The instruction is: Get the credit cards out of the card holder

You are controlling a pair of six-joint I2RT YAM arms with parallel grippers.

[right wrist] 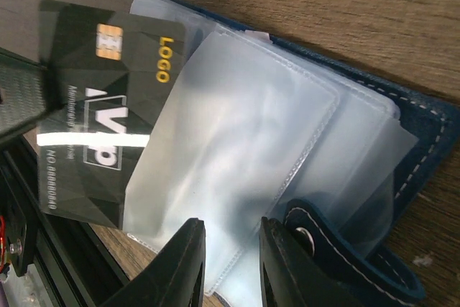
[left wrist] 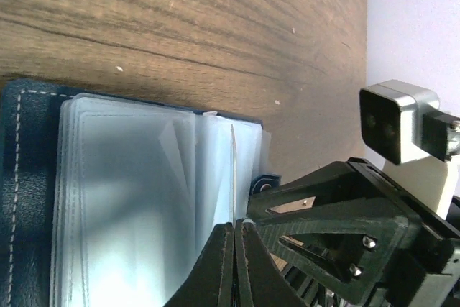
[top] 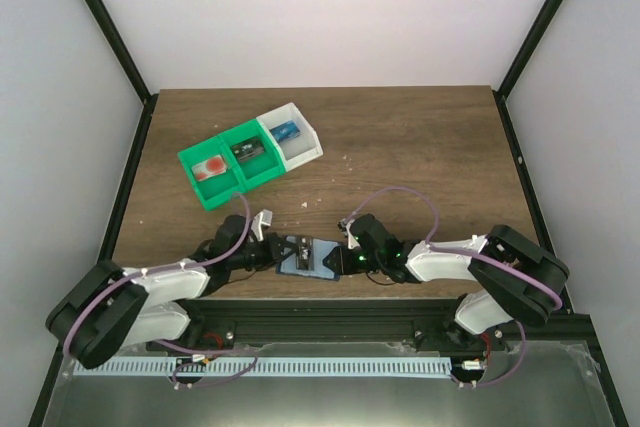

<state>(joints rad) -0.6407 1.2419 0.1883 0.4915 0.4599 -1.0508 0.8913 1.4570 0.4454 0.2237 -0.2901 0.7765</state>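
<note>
Extraction step: the left claw (left wrist: 234, 229) pinches a black credit card (right wrist: 93, 127), fully out, while the right claw (right wrist: 231, 231) stands part open over the card holder's sleeves. Next, the left claw should carry the card away from the holder.

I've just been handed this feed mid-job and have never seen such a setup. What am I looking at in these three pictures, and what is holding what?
It is two robot arms bolted at the near edge of a wooden table, each ending in a two-finger pincer. The wide picture is taken from above and behind; the other two come from cameras on the wrists. Between the arms lies an open blue card holder with clear plastic sleeves. Farther back sit green trays and a white tray, holding small items. The left pincer is shut on a thin edge, apparently the black card, which is fully out of its sleeve. The right pincer straddles the sleeves' edge; it is part open and does not pinch them.
</note>
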